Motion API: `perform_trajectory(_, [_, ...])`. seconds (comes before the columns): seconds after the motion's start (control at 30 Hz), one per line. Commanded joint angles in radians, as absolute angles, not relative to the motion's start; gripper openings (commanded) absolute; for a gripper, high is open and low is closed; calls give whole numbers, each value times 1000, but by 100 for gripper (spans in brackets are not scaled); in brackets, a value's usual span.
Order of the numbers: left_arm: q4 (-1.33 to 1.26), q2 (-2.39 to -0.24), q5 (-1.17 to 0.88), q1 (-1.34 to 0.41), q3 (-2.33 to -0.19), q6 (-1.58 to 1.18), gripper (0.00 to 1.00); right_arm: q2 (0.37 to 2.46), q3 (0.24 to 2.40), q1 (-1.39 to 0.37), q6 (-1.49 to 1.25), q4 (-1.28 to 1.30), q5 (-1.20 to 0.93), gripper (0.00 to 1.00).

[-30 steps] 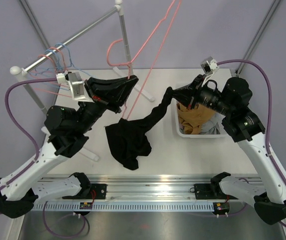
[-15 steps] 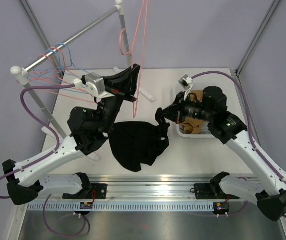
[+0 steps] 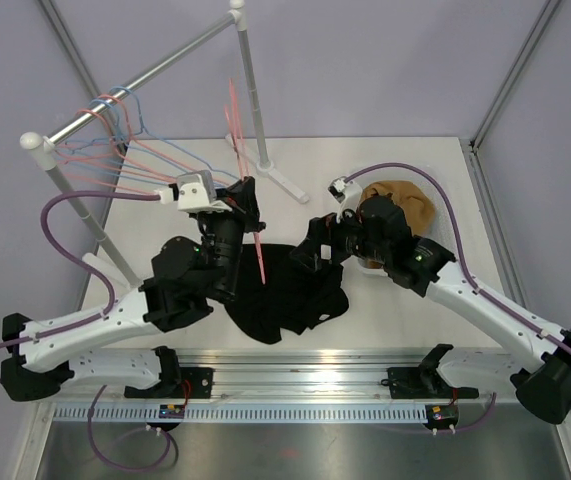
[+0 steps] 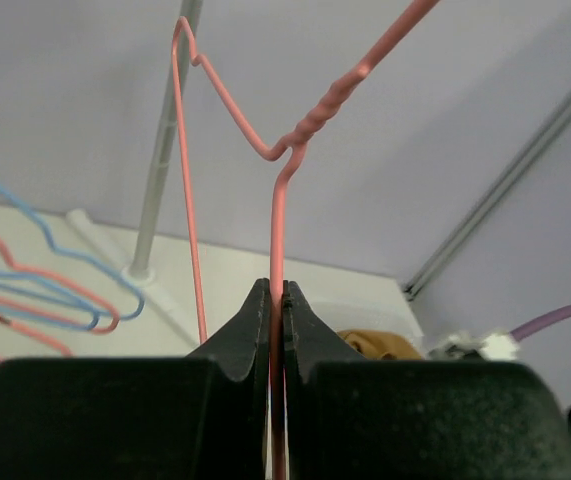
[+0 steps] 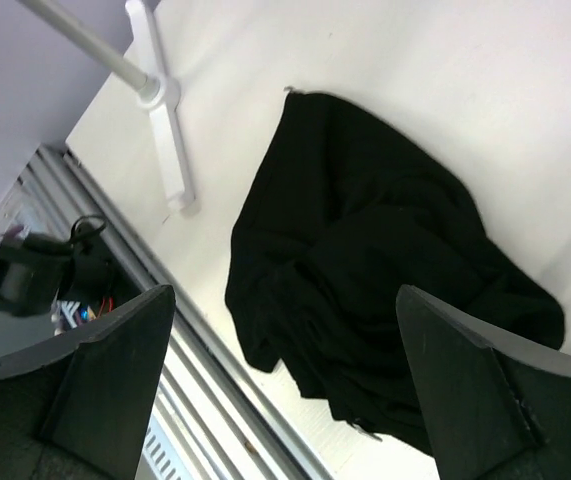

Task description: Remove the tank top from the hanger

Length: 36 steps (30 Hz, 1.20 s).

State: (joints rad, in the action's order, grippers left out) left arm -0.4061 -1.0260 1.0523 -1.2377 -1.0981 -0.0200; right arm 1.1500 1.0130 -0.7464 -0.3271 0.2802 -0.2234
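The black tank top (image 3: pixel 283 298) lies crumpled on the white table, free of the hanger. The pink wire hanger (image 3: pixel 237 130) is bare and stands nearly edge-on above the table. My left gripper (image 3: pixel 248 205) is shut on its wire. In the left wrist view that wire (image 4: pixel 279 215) runs up from between the closed jaws of my left gripper (image 4: pixel 276 292) to the twisted neck. My right gripper (image 3: pixel 315 252) hovers over the tank top's right side. In the right wrist view my right gripper (image 5: pixel 285 292) is wide open and holds nothing, with the tank top (image 5: pixel 365 260) below it.
A white clothes rail (image 3: pixel 130 95) at the back left carries several blue and pink hangers (image 3: pixel 115 125). Its foot (image 5: pixel 165 130) rests on the table near the garment. A bin with a brown garment (image 3: pixel 405 205) sits at the right. A metal rail (image 3: pixel 295 380) runs along the near edge.
My right gripper opened and let the tank top drop onto the table, moving left and down over it. My left arm swung the bare hanger lower and toward the table's middle.
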Motion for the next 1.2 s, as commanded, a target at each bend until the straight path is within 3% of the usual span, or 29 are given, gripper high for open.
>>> perform_trajectory(0.0, [-336, -1069, 1291, -1256, -1132, -155, 0, 1100, 1017, -750, -342, 222, -103, 99])
perform_trajectory(0.13, [-286, -1149, 1396, -1230, -1205, -211, 0, 1092, 1023, -749, -347, 248, -81, 100])
perform_trajectory(0.23, [105, -1241, 1216, -1105, -1411, -501, 0, 1078, 1032, -749, -344, 264, -83, 100])
perform_trajectory(0.3, [251, -1314, 1171, -1019, -1544, -544, 0, 1060, 1037, -750, -342, 275, -72, 100])
perform_trajectory(0.5, [376, -1413, 1186, -884, -1748, -575, 0, 997, 1046, -749, -325, 322, -31, 99])
perform_trajectory(0.97, [557, -1489, 1025, -519, -1913, -681, 0, 902, 1049, -749, -314, 377, -6, 99])
perform_trajectory(1.17, [597, -1473, 980, -440, -1824, -810, 0, 914, 1028, -750, -316, 365, -32, 99])
